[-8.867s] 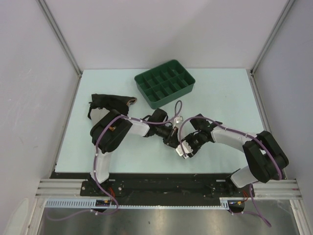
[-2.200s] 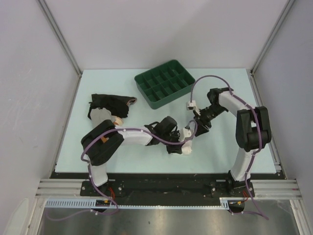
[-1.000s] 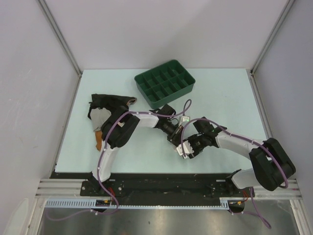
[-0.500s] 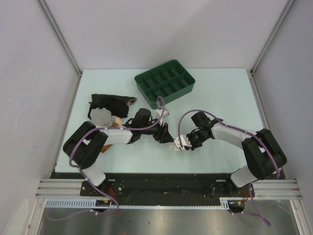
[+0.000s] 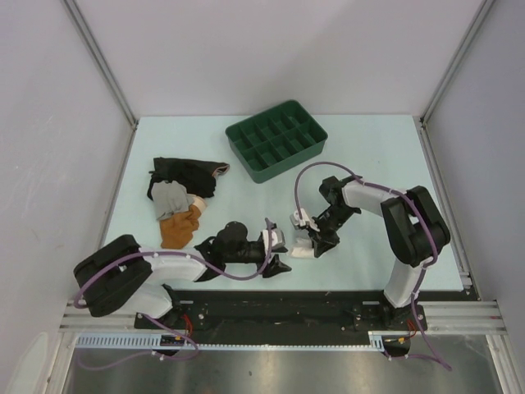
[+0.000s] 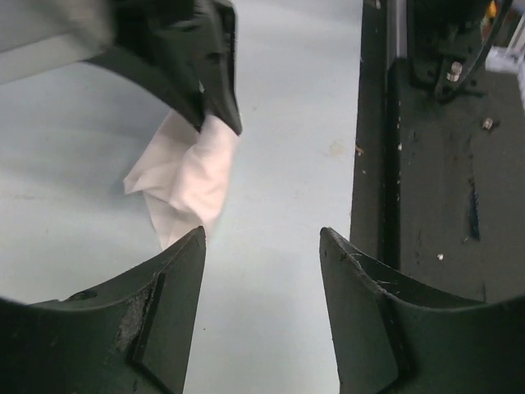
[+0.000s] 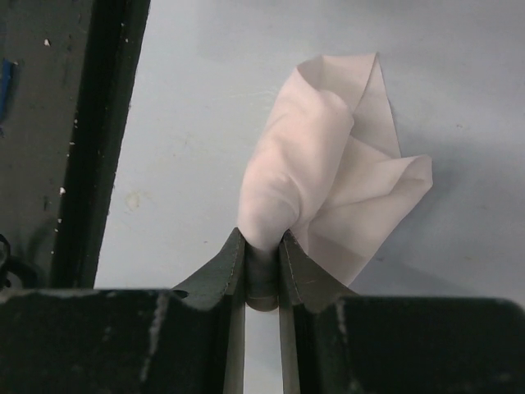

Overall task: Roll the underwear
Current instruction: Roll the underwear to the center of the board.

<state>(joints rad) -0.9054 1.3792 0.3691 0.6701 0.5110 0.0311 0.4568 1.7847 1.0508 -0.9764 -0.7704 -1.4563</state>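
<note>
The underwear (image 7: 328, 156) is a small cream bundle, partly rolled, lying on the pale table near the front edge. My right gripper (image 7: 262, 246) is shut on the rolled end of it. From above, the underwear (image 5: 301, 248) shows as a white lump under the right gripper (image 5: 314, 239). My left gripper (image 6: 262, 246) is open with only bare table between its fingers. It sits a short way from the underwear (image 6: 190, 168), low by the front edge, to the left of the bundle (image 5: 279, 253).
A green compartment tray (image 5: 276, 139) stands at the back centre. At the left lies a pile of a black garment (image 5: 184, 172), a grey one (image 5: 170, 197) and an orange-brown one (image 5: 179, 228). The black front rail (image 6: 426, 164) runs close beside the left gripper.
My left gripper has opened and drawn back toward the front left, away from the underwear. The right gripper has closed on the bundle and shifted slightly toward the front.
</note>
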